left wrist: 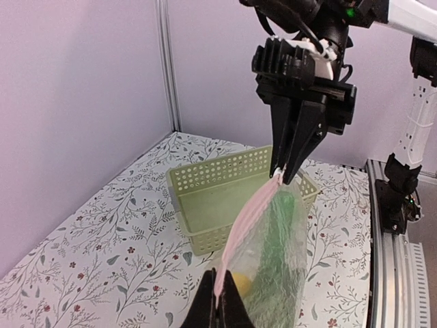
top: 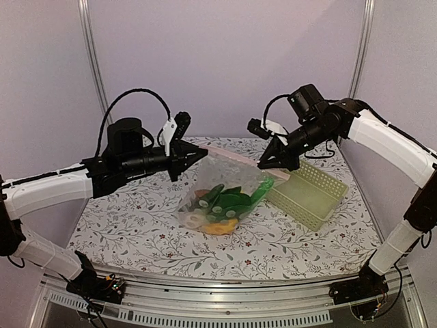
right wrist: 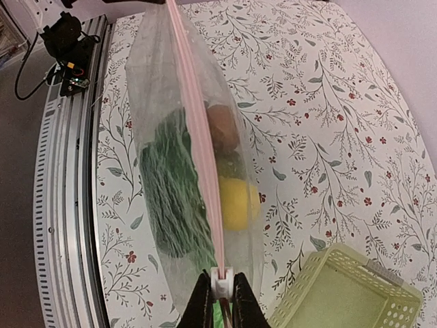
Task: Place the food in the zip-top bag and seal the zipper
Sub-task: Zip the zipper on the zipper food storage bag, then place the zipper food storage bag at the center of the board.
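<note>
The clear zip-top bag [top: 225, 195] hangs above the table between both grippers, its pale pink zipper [top: 229, 154] stretched taut along the top. Inside lie the food: a leafy green vegetable [right wrist: 171, 198], a yellow fruit [right wrist: 235, 201], a reddish-brown round one [right wrist: 222, 126] and an orange piece [top: 222, 227]. My left gripper [top: 203, 154] is shut on the left end of the zipper [left wrist: 242, 225], seen in its wrist view [left wrist: 220, 301]. My right gripper [top: 263, 164] is shut on the white slider [right wrist: 221, 281] at the zipper's right end, shown also in the left wrist view [left wrist: 280, 174].
A pale green lattice basket [top: 308, 193] stands empty on the floral table, right of the bag; it also shows in the left wrist view [left wrist: 218, 198] and the right wrist view [right wrist: 341, 294]. Metal rail [top: 205, 301] runs along the near table edge.
</note>
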Robot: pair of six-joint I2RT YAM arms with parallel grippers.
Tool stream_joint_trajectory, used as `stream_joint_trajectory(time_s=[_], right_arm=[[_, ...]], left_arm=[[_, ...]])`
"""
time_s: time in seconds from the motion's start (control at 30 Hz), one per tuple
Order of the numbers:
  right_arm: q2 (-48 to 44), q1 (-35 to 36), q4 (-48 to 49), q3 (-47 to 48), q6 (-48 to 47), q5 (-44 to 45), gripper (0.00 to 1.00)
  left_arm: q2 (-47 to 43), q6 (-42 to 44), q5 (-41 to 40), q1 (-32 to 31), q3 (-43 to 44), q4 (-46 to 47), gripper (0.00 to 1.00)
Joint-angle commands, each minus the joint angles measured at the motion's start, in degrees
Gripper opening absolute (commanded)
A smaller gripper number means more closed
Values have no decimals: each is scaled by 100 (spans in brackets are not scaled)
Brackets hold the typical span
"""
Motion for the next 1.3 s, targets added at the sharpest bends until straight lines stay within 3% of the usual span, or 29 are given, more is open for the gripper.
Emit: stream_joint_trajectory(time_s=[0.0, 0.5, 0.93, 1.03, 1.27], right_arm=[[-364, -402, -557, -454, -143, 315, 0], [-857, -929, -662, -1157, -341, 368, 0], [-802, -951, -580, -1087, -318, 253, 0], [-551, -953, -430, -718, -331, 222, 0], [1055, -950, -133, 1754, -277, 444, 0]], left_arm=[[-338, 47, -264, 239, -53, 146, 0], [-368, 12, -263, 379, -81, 187, 0], [-284, -84, -210, 452, -85, 356, 0], [19, -119, -237, 589, 99, 669, 0], [1398, -292, 327, 1556, 1267, 1330, 0]])
